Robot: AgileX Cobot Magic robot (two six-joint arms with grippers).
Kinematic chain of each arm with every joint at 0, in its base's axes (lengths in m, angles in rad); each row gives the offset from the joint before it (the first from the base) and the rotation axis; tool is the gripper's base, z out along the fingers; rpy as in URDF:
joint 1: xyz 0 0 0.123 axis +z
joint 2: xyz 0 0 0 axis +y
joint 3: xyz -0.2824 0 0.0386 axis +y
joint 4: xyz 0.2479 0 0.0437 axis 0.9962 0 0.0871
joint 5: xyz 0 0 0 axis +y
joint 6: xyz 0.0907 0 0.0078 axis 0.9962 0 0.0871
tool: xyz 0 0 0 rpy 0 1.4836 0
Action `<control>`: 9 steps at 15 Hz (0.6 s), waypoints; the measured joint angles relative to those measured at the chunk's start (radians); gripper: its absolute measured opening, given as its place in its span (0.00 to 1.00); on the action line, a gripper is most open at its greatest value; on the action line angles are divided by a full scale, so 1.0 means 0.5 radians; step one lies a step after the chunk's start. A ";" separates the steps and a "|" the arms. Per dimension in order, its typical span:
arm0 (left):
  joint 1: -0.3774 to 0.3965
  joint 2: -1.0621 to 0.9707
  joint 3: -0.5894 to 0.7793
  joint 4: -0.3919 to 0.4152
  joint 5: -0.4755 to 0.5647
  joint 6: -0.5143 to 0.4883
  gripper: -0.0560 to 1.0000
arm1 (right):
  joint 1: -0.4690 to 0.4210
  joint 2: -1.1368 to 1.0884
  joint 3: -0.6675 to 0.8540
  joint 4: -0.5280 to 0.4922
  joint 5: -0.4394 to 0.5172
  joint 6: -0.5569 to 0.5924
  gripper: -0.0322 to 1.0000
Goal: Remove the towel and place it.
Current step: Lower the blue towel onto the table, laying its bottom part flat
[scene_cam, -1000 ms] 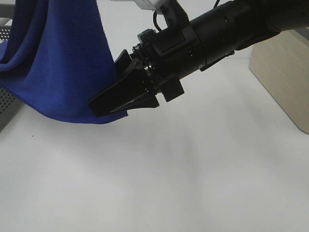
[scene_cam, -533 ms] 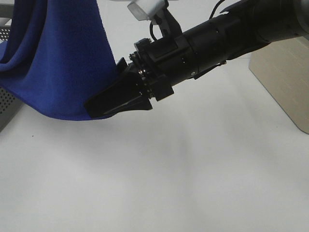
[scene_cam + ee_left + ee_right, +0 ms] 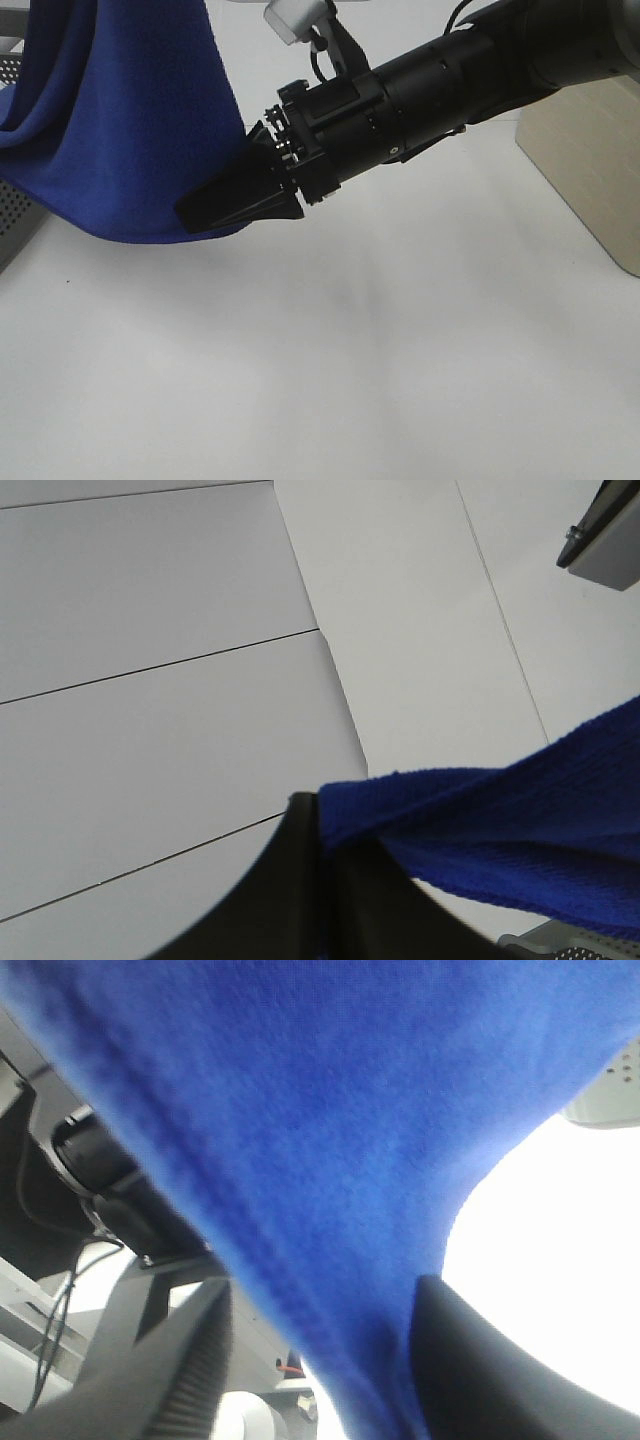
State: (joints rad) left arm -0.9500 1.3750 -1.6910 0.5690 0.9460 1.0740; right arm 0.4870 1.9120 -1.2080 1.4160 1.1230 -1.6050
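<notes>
Tabletop (image 3: 350, 380): we see it plain white and bare, spreading below the towel and nearest to us.
Right pincer (image 3: 215, 212): it reaches in from the side opposite the basket and meets the towel at its lowest hanging fold, with the black arm slanting up and away behind it.
Right pincer's state: we find it partly open, one finger on each side of that fold. The cloth lies against one finger. Beside the other a gap shows lower down, so it is not clamped tight.
Towel (image 3: 120, 130): it is royal blue and hangs in the air in deep folds. Its bottom curve is above the tabletop, and one fold runs off toward the basket.
Left pincer (image 3: 320, 820): we see it fully closed on an edge of the towel, and the cloth stretches away from its black tips.
Basket (image 3: 12, 215): it is grey and perforated, sitting behind and partly under the towel on the side away from the right pincer.
Box (image 3: 585, 160): it is beige and stands well apart from the towel, beyond the right arm.
</notes>
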 joint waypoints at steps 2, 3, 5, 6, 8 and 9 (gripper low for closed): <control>0.000 0.000 0.000 0.000 0.000 -0.002 0.05 | 0.000 0.000 0.000 -0.018 -0.024 -0.016 0.30; 0.000 0.000 0.000 0.000 0.000 -0.004 0.05 | 0.000 0.000 0.000 -0.018 -0.024 -0.016 0.24; 0.000 0.000 0.000 0.000 0.000 -0.044 0.05 | 0.000 0.000 0.000 -0.022 -0.028 -0.014 0.05; 0.000 0.000 0.000 0.000 0.000 -0.074 0.05 | 0.000 -0.004 0.000 -0.024 -0.028 0.006 0.05; 0.000 0.000 0.000 0.000 0.000 -0.128 0.05 | 0.000 -0.044 0.000 -0.050 -0.048 0.098 0.05; 0.000 0.000 0.000 0.000 0.000 -0.174 0.05 | 0.000 -0.088 0.000 -0.096 -0.092 0.204 0.05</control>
State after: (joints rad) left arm -0.9500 1.3750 -1.6910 0.5690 0.9460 0.9870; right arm 0.4870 1.8680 -1.2080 1.3680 1.0770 -1.5030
